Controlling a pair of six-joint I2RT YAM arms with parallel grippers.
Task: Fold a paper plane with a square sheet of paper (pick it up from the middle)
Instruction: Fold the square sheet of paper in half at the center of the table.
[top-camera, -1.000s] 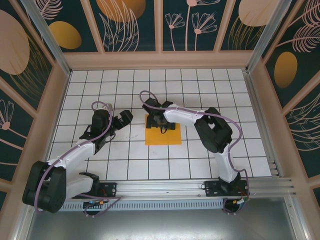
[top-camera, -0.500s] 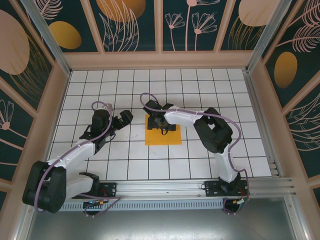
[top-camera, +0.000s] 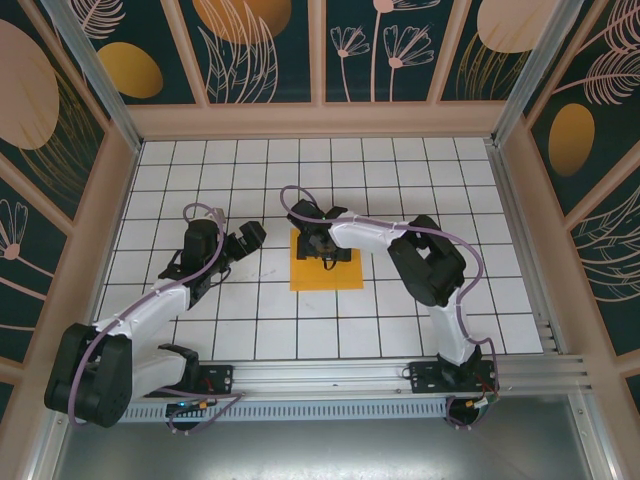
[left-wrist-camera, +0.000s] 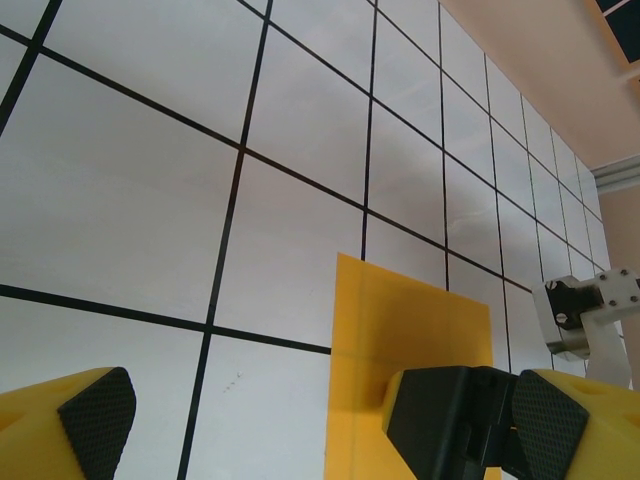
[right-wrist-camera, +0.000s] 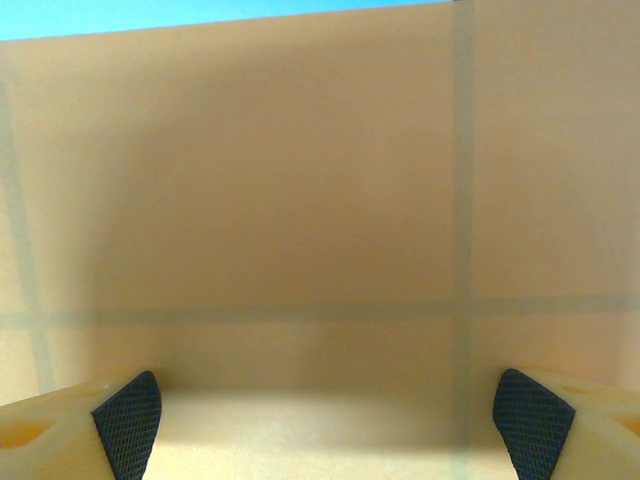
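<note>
White grid-tiled table (top-camera: 200, 330) carrying one square sheet of paper (top-camera: 326, 278): plain orange-yellow, flat and unfolded, thin enough that tile lines showed through it. It lay near the table's centre, edges parallel to the grid. Right gripper (top-camera: 322, 246) stood over the sheet's far half, fingers spread wide, holding nothing. Left gripper (top-camera: 250, 236), left of the sheet, was likewise spread and empty.

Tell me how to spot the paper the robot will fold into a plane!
Look at the white table with black grid lines, boxed in by dark leaf-pattern walls. Near its middle, right under the right gripper, lies the square sheet of paper. It is flat and plain orange-yellow, down on the table, while the other orange shapes are ovals painted up on the walls.
</note>
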